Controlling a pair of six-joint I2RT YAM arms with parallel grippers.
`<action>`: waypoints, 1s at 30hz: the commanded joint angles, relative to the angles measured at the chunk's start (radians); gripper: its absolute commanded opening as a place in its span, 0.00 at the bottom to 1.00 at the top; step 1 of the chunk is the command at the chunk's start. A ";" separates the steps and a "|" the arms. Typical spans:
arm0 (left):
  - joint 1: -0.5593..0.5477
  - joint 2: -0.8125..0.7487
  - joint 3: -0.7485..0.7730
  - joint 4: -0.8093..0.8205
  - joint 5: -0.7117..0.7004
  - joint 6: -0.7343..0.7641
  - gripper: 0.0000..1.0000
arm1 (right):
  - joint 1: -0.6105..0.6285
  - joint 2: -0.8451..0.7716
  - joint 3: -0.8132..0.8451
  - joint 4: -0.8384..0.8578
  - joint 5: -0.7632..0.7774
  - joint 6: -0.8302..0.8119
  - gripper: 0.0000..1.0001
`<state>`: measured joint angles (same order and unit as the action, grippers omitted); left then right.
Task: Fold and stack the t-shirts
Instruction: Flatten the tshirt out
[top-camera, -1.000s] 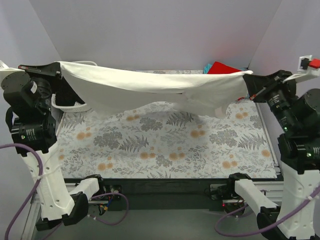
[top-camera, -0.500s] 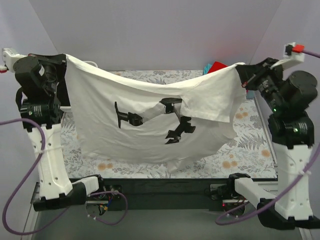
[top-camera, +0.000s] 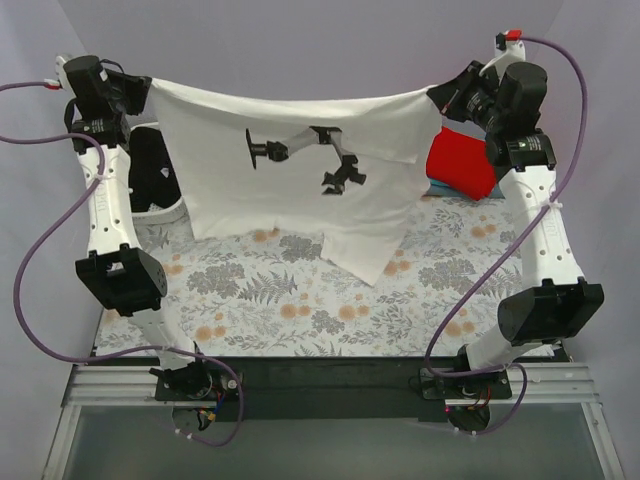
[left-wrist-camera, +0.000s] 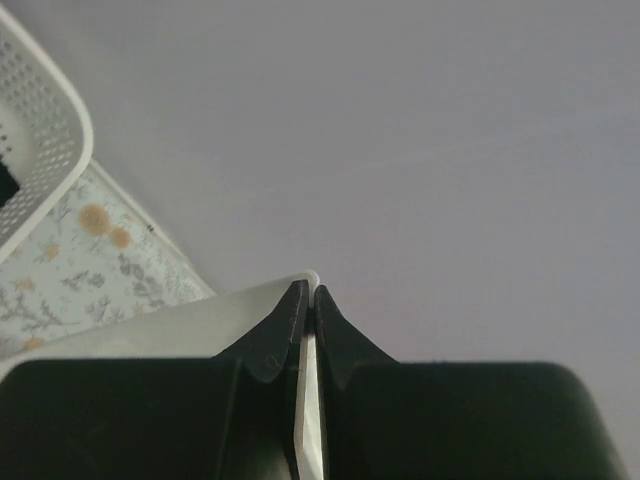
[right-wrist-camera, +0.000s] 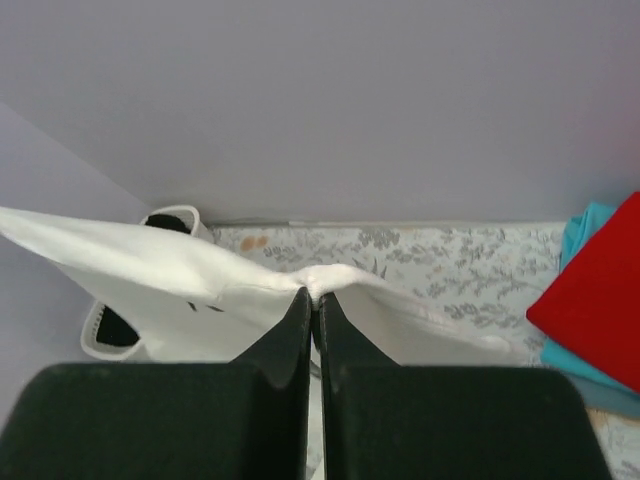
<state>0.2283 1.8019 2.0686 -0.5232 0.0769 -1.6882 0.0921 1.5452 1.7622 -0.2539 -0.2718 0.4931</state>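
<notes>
The large white t-shirt (top-camera: 290, 190) with black graphic print hangs spread out high above the table, stretched between both grippers. My left gripper (top-camera: 150, 88) is shut on its top left corner; in the left wrist view the cloth (left-wrist-camera: 309, 400) shows pinched between the jaws of that gripper (left-wrist-camera: 306, 292). My right gripper (top-camera: 437, 92) is shut on the top right corner (right-wrist-camera: 330, 278). A folded red t-shirt (top-camera: 462, 163) lies on a teal one (top-camera: 440, 187) at the back right, also seen in the right wrist view (right-wrist-camera: 600, 290). The black t-shirt shows only as dark cloth in the basket.
A white lattice basket (top-camera: 150, 200) stands at the back left, behind the left arm, with dark cloth inside. The floral table cloth (top-camera: 300, 300) covers the table. The shirt's lower hem hangs down to about the table's middle.
Both arms have come down and swung back, bringing the white shirt from a sagging drape to a taut, upright spread with its print facing the camera.
</notes>
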 joint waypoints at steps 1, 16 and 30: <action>0.069 -0.015 0.182 0.087 0.104 -0.053 0.00 | -0.003 -0.042 0.172 0.170 0.026 -0.030 0.01; 0.101 -0.290 -0.641 0.258 0.185 -0.036 0.00 | -0.011 -0.209 -0.459 0.225 0.022 0.004 0.01; 0.101 -0.401 -1.242 0.236 0.066 0.005 0.00 | -0.017 -0.182 -0.983 0.190 0.029 0.021 0.01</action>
<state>0.3252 1.4761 0.8482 -0.2996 0.1921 -1.7084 0.0803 1.3529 0.7891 -0.0910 -0.2527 0.5205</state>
